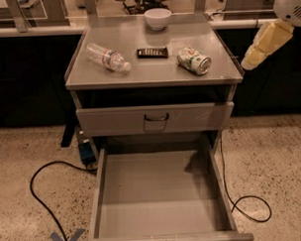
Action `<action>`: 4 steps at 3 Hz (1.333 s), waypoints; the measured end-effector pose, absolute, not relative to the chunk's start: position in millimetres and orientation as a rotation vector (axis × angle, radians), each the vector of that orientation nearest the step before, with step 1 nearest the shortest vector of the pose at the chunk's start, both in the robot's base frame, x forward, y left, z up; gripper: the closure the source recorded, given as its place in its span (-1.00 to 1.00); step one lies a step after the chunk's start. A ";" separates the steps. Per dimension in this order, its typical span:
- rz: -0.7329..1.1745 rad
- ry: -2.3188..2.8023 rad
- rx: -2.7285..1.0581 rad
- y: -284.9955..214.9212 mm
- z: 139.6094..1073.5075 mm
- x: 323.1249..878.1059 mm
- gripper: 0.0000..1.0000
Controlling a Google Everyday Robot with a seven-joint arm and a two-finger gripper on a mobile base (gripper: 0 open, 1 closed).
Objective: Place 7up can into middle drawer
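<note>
The 7up can (194, 60) lies on its side on the right part of the cabinet top (154, 72), its silver end facing front right. The middle drawer (153, 192) is pulled fully open below, with a bare grey floor and nothing in it. My gripper (252, 59), cream-coloured, hangs from the white arm (290, 6) at the upper right, beyond the cabinet's right edge and well above the can's height. It holds nothing and is well apart from the can.
A clear plastic water bottle (107, 57) lies on the left of the top, a black snack bar in the middle, a white bowl (158, 18) at the back. A closed drawer front with loop handle (155, 118) sits above the open drawer. Cables (39, 186) trail on the floor.
</note>
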State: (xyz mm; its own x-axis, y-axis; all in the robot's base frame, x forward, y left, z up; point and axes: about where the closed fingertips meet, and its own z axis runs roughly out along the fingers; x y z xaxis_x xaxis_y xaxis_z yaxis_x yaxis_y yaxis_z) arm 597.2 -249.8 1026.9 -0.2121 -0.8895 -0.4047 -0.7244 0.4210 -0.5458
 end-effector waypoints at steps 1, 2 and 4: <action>-0.255 1.999 -1.290 -261.3 1019.7 630.8 -1.00; -0.174 2.004 -1.285 -255.3 1006.9 665.7 -1.00; -0.064 2.072 -1.411 -229.9 986.4 685.6 -1.00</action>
